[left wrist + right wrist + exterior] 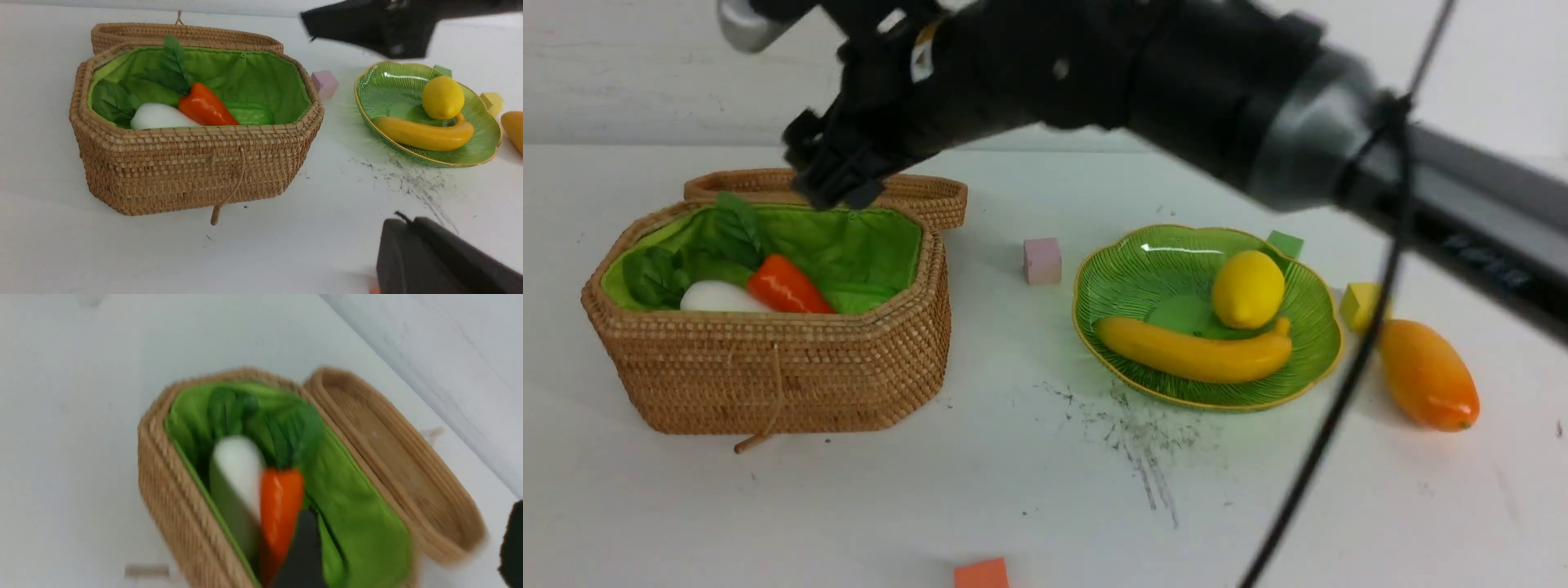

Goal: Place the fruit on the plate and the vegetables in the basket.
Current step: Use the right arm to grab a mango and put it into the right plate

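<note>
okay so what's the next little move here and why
Probably swing the open, unloaded right gripper back from above the basket toward the mango: it lies on the table beside the plate, while the banana and lemon are on it and the carrot and radish sit in the basket.

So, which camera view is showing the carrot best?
The right wrist view: the orange carrot shows there from leaves toward tip, though blurred and partly behind a gripper finger. The front and left wrist views are sharper, but the basket's rim cuts off its lower end.
</note>
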Action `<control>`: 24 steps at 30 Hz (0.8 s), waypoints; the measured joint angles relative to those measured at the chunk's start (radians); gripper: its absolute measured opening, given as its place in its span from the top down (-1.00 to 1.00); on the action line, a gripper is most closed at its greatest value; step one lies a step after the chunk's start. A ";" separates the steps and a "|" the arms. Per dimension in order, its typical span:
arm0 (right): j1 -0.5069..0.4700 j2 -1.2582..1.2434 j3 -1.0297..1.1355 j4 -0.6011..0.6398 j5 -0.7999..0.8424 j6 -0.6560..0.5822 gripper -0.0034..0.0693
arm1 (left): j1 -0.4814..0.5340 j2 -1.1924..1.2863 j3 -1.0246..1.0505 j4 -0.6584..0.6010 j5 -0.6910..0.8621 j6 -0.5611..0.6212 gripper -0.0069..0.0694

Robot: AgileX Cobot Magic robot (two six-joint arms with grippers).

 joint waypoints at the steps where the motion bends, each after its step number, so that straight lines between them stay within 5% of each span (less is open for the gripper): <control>1: 0.000 -0.056 -0.005 -0.053 0.128 0.039 -0.43 | 0.000 0.000 0.000 -0.039 -0.004 0.043 0.82; 3: -0.005 -0.125 -0.010 -0.124 0.277 0.075 -0.17 | 0.000 0.000 0.000 -0.096 -0.014 0.091 0.82; 4: -0.021 -0.184 -0.013 -0.184 0.415 0.107 0.12 | 0.000 0.000 0.000 -0.174 -0.034 0.166 0.82; 8: -0.097 -0.261 0.044 -0.223 0.525 0.142 0.76 | 0.000 0.000 0.000 -0.355 -0.069 0.330 0.82; 11: -0.178 -0.315 0.143 -0.219 0.534 0.177 0.94 | 0.000 0.000 0.000 -0.481 -0.081 0.454 0.82; 17: -0.477 -0.434 0.468 -0.208 0.533 0.351 0.82 | 0.000 0.000 0.000 -0.705 -0.099 0.702 0.82; 20: -0.658 -0.420 0.623 -0.137 0.518 0.388 0.49 | 0.000 0.000 0.000 -0.765 -0.100 0.778 0.81; 23: -0.731 -0.391 0.687 -0.068 0.470 0.392 0.18 | 0.000 0.000 0.000 -0.779 -0.100 0.796 0.81; 24: -0.776 -0.361 0.714 -0.019 0.426 0.390 -0.06 | 0.000 0.000 0.000 -0.782 -0.101 0.803 0.80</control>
